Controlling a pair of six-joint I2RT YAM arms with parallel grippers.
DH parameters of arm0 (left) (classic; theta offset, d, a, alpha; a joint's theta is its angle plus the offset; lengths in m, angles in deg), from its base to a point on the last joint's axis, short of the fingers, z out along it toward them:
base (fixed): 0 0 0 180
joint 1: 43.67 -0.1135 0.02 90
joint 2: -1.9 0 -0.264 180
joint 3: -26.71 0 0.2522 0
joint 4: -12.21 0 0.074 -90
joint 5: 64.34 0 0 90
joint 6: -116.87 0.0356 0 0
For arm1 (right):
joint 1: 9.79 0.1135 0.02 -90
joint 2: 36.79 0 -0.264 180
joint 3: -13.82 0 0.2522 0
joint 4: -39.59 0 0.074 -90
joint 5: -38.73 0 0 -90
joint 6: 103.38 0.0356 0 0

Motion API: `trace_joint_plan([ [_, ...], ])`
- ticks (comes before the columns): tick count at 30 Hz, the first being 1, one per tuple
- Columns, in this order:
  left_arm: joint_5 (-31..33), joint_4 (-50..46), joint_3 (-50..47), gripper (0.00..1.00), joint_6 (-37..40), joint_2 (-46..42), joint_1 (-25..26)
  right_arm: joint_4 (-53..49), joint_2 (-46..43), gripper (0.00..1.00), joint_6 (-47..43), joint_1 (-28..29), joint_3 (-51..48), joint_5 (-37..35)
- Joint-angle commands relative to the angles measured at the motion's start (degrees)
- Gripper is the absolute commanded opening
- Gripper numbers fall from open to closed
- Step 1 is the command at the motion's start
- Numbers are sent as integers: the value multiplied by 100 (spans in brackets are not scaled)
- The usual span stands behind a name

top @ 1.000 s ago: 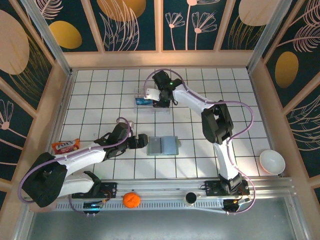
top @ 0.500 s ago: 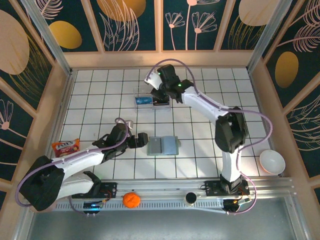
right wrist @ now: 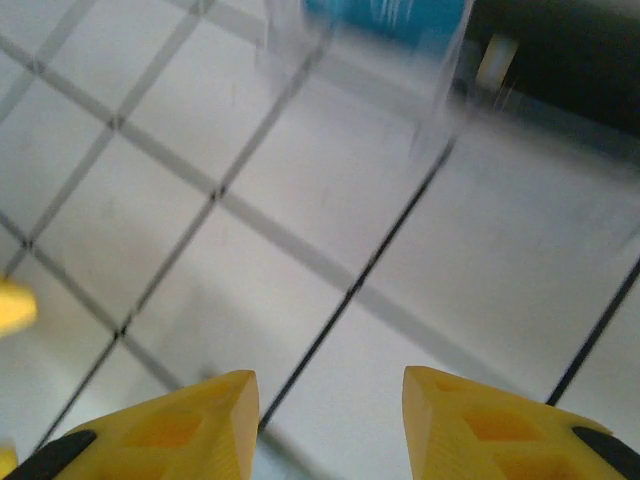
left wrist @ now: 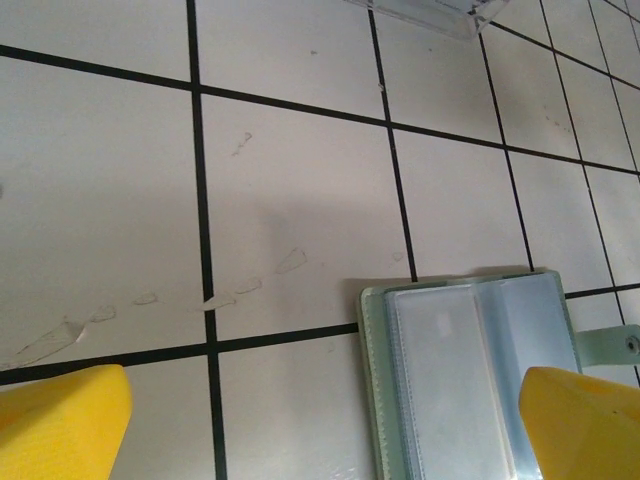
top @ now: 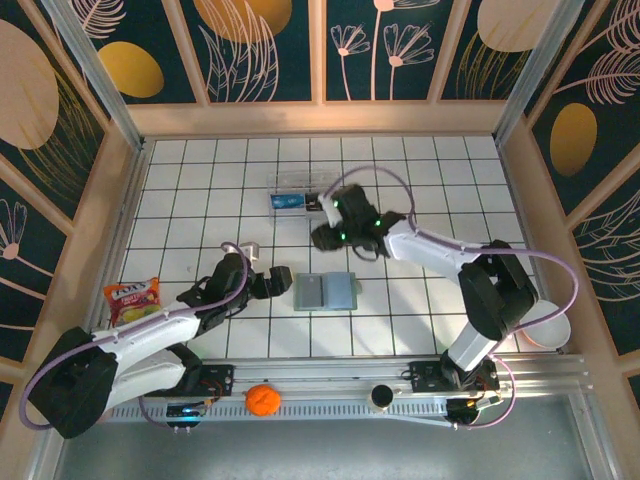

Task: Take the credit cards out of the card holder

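The card holder point(top: 326, 292) lies open and flat on the tiled floor, pale clear sleeves up, with a green edge point(left wrist: 470, 385). I cannot tell whether any credit cards are in its sleeves. My left gripper point(top: 281, 282) sits just left of the holder, open wide; in the left wrist view point(left wrist: 325, 430) its right fingertip point(left wrist: 585, 420) hovers over the holder's right half. My right gripper point(top: 322, 238) hangs above the floor just behind the holder, open with nothing between its yellow fingers point(right wrist: 330, 420). That view is blurred.
A clear plastic box point(top: 297, 195) with a blue flat item point(right wrist: 390, 15) stands behind the right gripper. A snack packet point(top: 133, 293) lies far left and a white bowl point(top: 545, 322) at the right. An orange ball point(top: 262, 399) rests on the front rail.
The right arm has swung back from the clear box toward the card holder, its jaws a little wider than before. The left arm has barely shifted.
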Motion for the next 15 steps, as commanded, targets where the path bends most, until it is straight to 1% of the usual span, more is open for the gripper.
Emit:
trace_joint_plan([
  [1, 206, -68, -108, 99, -67, -122, -32, 7, -402, 42, 700, 550, -413, 96],
  [3, 289, -140, -143, 99, -88, -140, -35, -204, -382, 42, 773, 966, -558, -200],
  [5, 299, -146, -192, 99, -123, -148, -29, -282, -318, 43, 842, 1247, -661, -422],
  [7, 265, -124, -256, 99, -166, -162, -29, -334, -221, 43, 881, 1448, -698, -569],
  [10, 205, -102, -327, 99, -204, -244, -33, -394, -101, 43, 865, 1767, -614, -1049],
  [12, 202, -131, -364, 99, -213, -335, -36, -397, 11, 43, 805, 1993, -472, -1258],
  [15, 202, -204, -368, 99, -200, -461, -35, -554, 272, 43, 744, 2179, -244, -1620],
])
